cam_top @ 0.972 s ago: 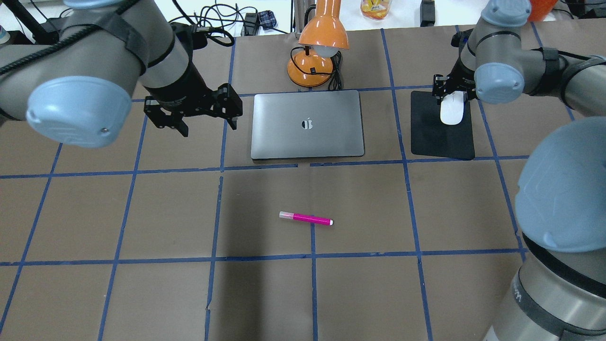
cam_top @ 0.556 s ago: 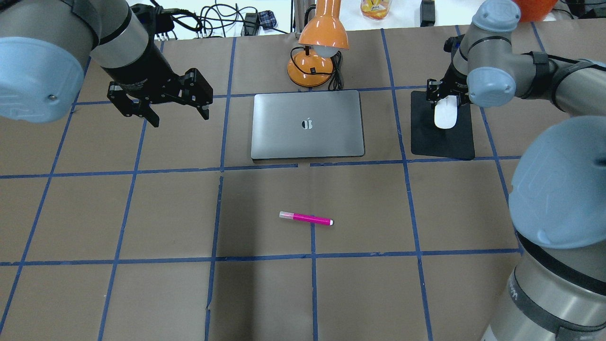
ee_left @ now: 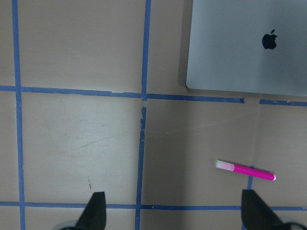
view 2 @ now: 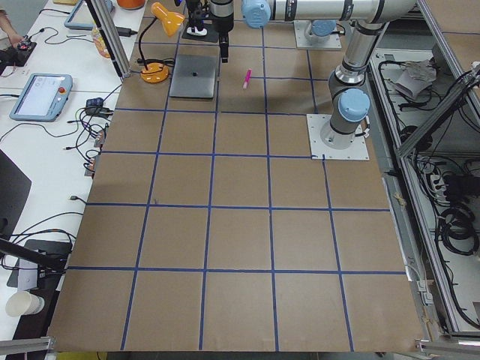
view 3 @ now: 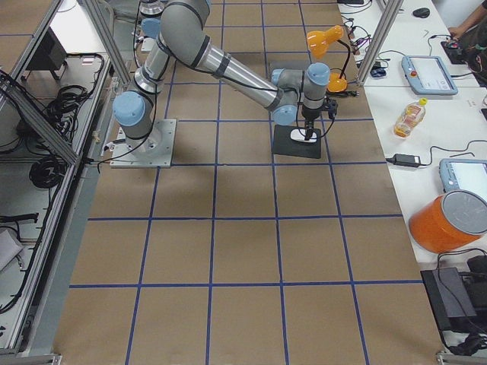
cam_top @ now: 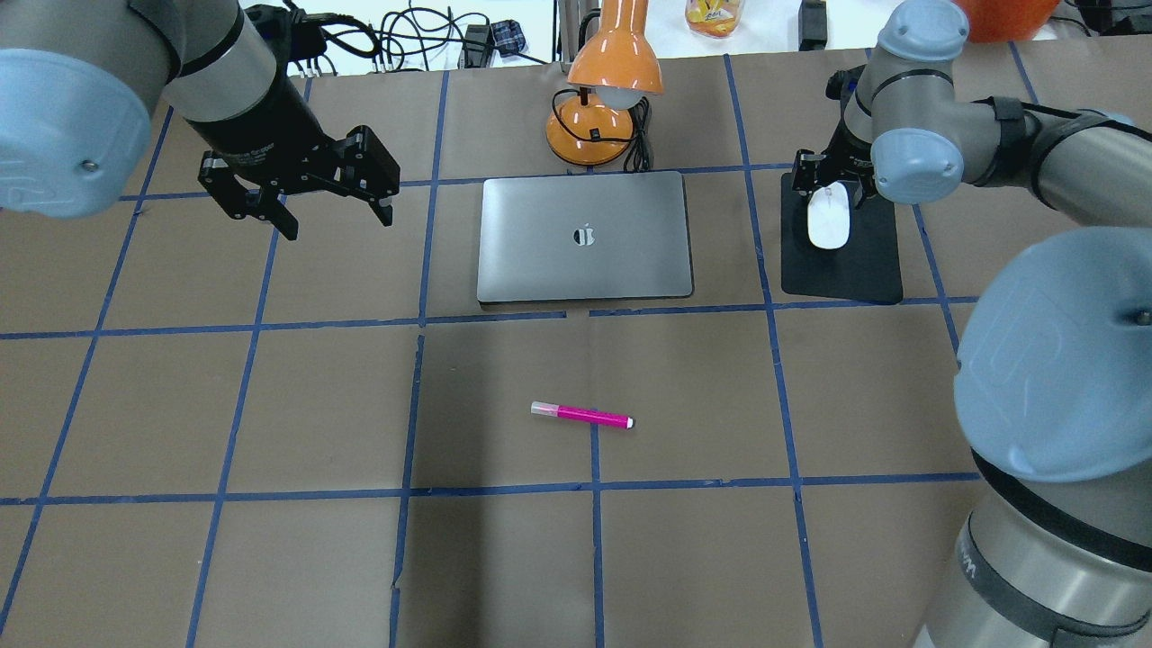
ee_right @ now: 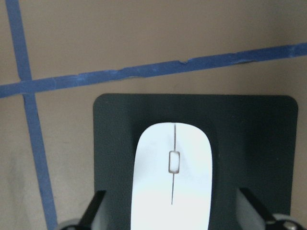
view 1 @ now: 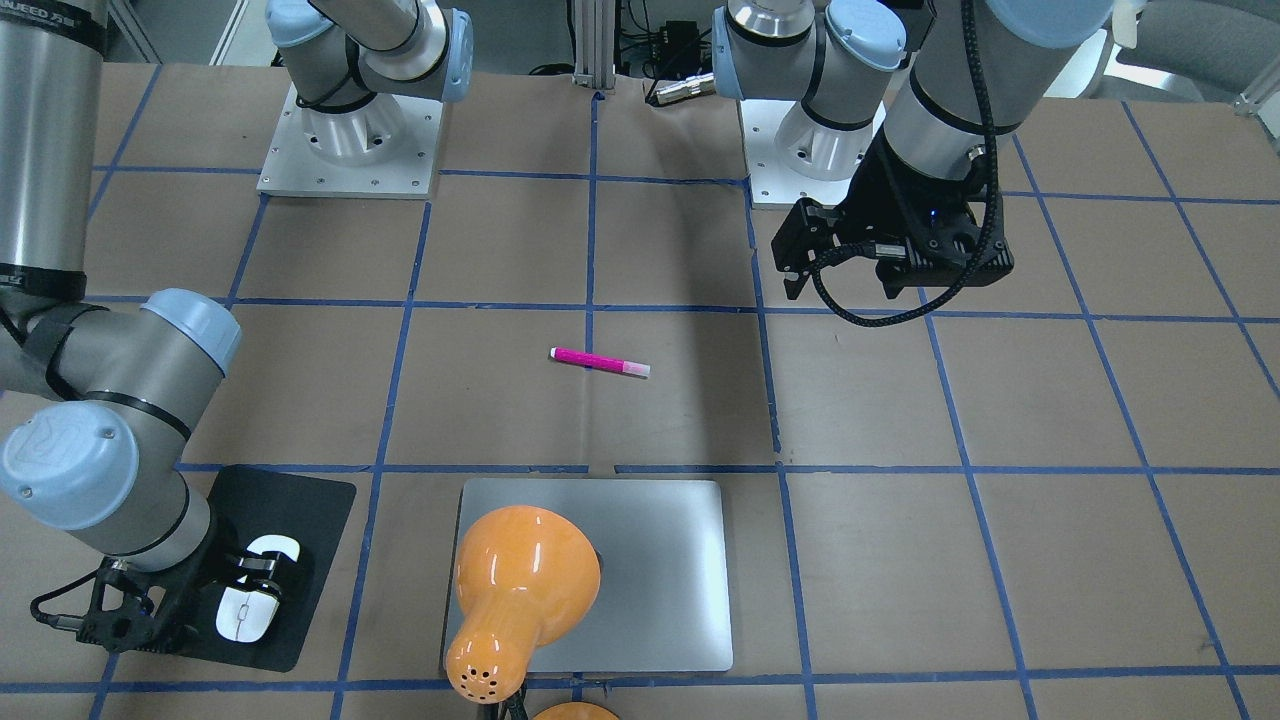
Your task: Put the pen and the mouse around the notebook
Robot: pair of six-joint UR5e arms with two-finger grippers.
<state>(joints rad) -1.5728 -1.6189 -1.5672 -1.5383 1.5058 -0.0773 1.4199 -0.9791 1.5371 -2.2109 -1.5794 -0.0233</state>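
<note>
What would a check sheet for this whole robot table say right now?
Surface: brown table with a blue tape grid.
Job's things: pen lies alone in front of the notebook; mouse sits on the mat, right of the notebook.
Clutter: orange lamp behind the notebook.
Grippers: left end effector open, empty, in the air left of the notebook; right end effector open, straddling the mouse.
Cables: tangled cords beyond the far edge.
Surroundings: bottle past the far edge; tablets on side benches.
</note>
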